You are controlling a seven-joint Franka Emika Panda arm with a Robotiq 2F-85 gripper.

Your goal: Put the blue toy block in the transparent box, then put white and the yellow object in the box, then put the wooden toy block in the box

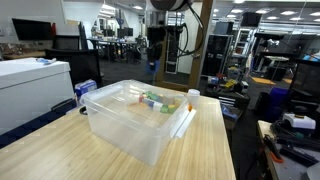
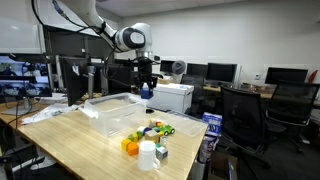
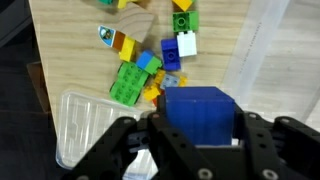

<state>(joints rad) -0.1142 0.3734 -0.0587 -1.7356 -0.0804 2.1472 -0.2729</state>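
The blue toy block [image 3: 200,112] is a solid deep blue, against black fingers [image 3: 115,148]. The worktop [image 3: 72,55] is pale wood with fine grain. The transparent box [image 1: 135,135] is colourless. A green block [image 3: 127,82] looks bright among orange and yellow pieces.

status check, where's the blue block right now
Gripper shut on blue toy block. Block held up over the toy pile, not yet in transparent box. Nothing seen blocking the box's open top.
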